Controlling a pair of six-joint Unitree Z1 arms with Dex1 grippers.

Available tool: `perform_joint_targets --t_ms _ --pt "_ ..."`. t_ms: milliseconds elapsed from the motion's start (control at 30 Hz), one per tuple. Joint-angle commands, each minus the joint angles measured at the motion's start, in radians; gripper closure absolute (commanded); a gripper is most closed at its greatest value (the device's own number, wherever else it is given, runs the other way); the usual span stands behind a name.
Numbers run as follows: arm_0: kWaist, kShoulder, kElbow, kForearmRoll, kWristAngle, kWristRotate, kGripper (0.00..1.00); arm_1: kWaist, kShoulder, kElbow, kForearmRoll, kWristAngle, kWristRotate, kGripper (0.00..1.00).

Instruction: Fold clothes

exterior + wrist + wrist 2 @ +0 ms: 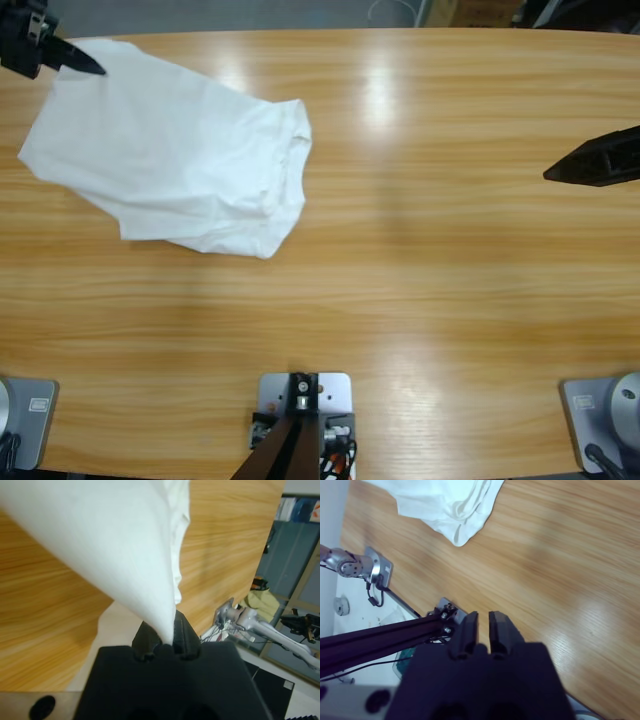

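The clothes are one white T-shirt (170, 150) lying crumpled and partly doubled over at the far left of the wooden table (420, 300). My left gripper (95, 68) sits at the shirt's far-left corner, shut on a pinch of the fabric. In the left wrist view the cloth (115, 540) fans out taut from the left gripper (166, 632). My right gripper (552, 174) hovers near the table's right edge, far from the shirt, shut on nothing. The right wrist view shows this gripper (483, 622) over bare wood, with the shirt's hem (455, 500) far ahead.
The table's far edge (330, 30) runs just behind the shirt, and the left edge is close beside it. Beyond the table, the left wrist view shows room furniture and a silver arm piece (260, 625).
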Motion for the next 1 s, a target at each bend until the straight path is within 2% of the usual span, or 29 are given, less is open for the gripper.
perform_joint_targets --t_ms 33,333,467,867,900,933,967,1000 --pt "-0.172 0.077 -0.092 0.028 0.035 -0.100 1.000 -0.049 -0.060 0.082 -0.017 0.061 -0.031 0.911" --pt "-0.364 0.235 -0.230 0.064 0.052 -0.183 1.000 -0.110 -0.140 0.101 -0.010 0.139 -0.045 0.911" --pt "-0.408 0.317 -0.291 0.082 0.056 -0.195 1.000 -0.110 -0.168 0.102 0.003 0.166 -0.040 0.911" --pt "-0.530 0.561 -0.598 0.220 0.046 -0.221 1.000 -0.118 -0.171 0.128 0.006 0.172 -0.045 0.908" --pt "-0.534 0.569 -0.608 0.226 0.042 -0.222 1.000 -0.121 -0.168 0.128 0.005 0.173 -0.047 0.867" --pt "-0.539 0.573 -0.614 0.230 0.043 -0.222 1.000 -0.123 -0.166 0.127 0.004 0.172 -0.047 0.722" --pt "-0.542 0.574 -0.616 0.231 0.046 -0.222 0.932 -0.124 -0.164 0.126 0.003 0.172 -0.047 0.580" --pt "-0.546 0.575 -0.619 0.231 0.050 -0.221 0.546 -0.124 -0.163 0.125 0.003 0.172 -0.047 0.463"
